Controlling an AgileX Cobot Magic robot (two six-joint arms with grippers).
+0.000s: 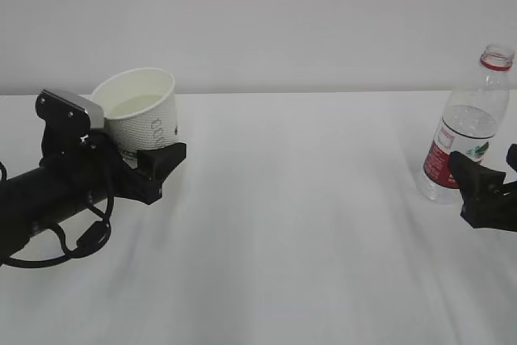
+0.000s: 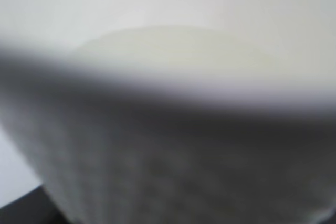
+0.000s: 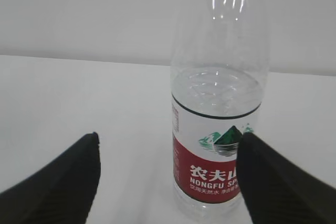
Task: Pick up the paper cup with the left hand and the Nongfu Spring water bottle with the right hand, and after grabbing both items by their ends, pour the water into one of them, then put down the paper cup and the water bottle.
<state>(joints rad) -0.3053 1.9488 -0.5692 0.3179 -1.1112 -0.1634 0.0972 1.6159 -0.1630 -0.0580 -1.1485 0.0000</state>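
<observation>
The white paper cup (image 1: 141,115) is tipped over at a slant, its mouth up and toward the camera, with my left gripper (image 1: 153,155) shut on its lower end. In the left wrist view the paper cup (image 2: 168,77) fills the frame as a blur and hides the fingers. At the right the Nongfu Spring water bottle (image 1: 468,127) stands upright and uncapped on the table. My right gripper (image 1: 483,161) stands open just in front of it. Seen from the right wrist, the bottle (image 3: 218,103) holds water (image 3: 215,95) to just above the red label, and my right gripper (image 3: 169,137) has its right finger overlapping the label.
A white table (image 1: 307,224) runs across the view, with a plain pale wall (image 1: 283,14) behind it. A black cable loop (image 1: 73,244) hangs under the left arm.
</observation>
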